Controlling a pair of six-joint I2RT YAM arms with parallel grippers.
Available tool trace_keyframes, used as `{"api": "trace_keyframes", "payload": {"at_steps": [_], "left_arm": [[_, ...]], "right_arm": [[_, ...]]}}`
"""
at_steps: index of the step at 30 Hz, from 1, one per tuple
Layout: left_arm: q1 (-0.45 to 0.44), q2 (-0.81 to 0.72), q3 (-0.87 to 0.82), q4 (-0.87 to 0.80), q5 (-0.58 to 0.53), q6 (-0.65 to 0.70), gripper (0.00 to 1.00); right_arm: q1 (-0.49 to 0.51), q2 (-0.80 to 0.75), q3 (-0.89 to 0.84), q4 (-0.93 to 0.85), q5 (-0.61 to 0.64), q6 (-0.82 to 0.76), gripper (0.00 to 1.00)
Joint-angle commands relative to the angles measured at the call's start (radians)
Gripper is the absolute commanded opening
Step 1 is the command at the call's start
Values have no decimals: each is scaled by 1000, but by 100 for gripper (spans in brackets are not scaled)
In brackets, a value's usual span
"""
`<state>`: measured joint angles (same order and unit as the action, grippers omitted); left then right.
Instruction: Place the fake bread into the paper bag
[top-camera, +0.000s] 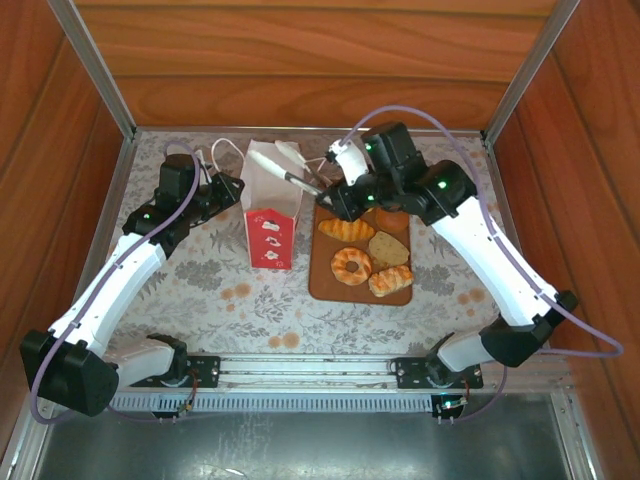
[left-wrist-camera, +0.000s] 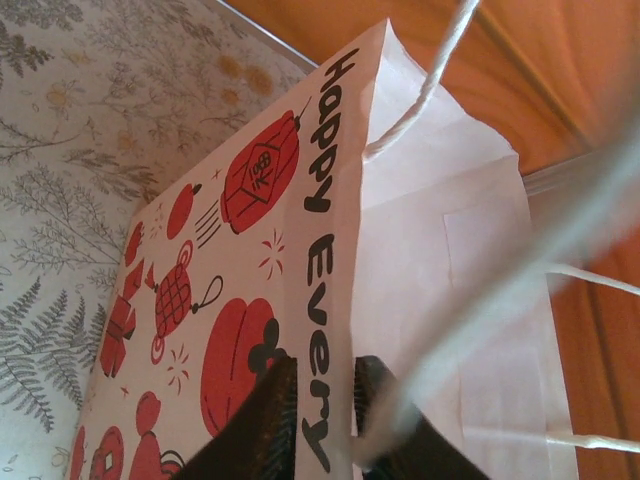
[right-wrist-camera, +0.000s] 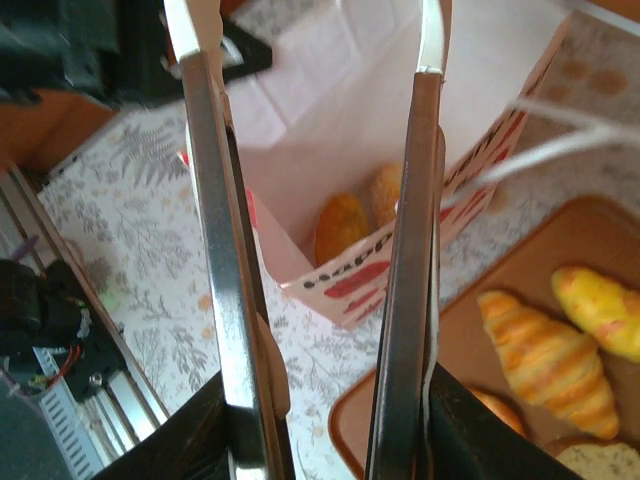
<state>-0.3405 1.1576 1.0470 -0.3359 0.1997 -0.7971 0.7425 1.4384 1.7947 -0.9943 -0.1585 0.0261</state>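
The white paper bag (top-camera: 272, 205) with a red lower band stands upright left of the board. Two pieces of fake bread (right-wrist-camera: 340, 225) lie in its bottom. More fake bread rests on the board: a croissant (top-camera: 345, 230), a ring doughnut (top-camera: 351, 265), a tan slice (top-camera: 388, 248) and a glazed roll (top-camera: 390, 281). My left gripper (top-camera: 235, 190) (left-wrist-camera: 325, 400) is at the bag's left rim, its fingers slightly apart on either side of the printed edge (left-wrist-camera: 320, 300). My right gripper (top-camera: 345, 195) (right-wrist-camera: 320, 420) is part open and holds metal tongs (top-camera: 295, 170). Their spread arms (right-wrist-camera: 215, 250) reach over the bag's mouth, and I see nothing between them.
The brown board (top-camera: 330, 285) lies right of the bag on the flowered tablecloth (top-camera: 200, 290). Wooden walls enclose the table at the back and both sides. The bag's cord handles (left-wrist-camera: 420, 95) hang loose near the left gripper.
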Motion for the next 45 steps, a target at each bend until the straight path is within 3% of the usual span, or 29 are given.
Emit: {"api": "trace_keyframes", "payload": {"at_steps": [1, 9, 14, 23, 31, 37, 45], "left_arm": [[2, -6, 16, 10, 2, 24, 25], [4, -22, 5, 3, -26, 46, 49], [7, -50, 12, -32, -72, 79, 56], [20, -128, -28, -60, -139, 94, 71], [28, -202, -69, -67, -184, 130, 87], [35, -214, -77, -69, -184, 133, 89], [40, -205, -71, -71, -178, 137, 89]], "right_arm": [[-36, -57, 57, 34, 18, -16, 43], [-215, -123, 87, -29, 53, -43, 42], [-333, -170, 40, -74, 168, -106, 43], [-530, -193, -144, -86, 263, -226, 43], [-539, -222, -393, 29, 304, -515, 43], [-535, -237, -536, 146, 332, -818, 44], [-486, -188, -603, 239, 451, -1134, 45]]}}
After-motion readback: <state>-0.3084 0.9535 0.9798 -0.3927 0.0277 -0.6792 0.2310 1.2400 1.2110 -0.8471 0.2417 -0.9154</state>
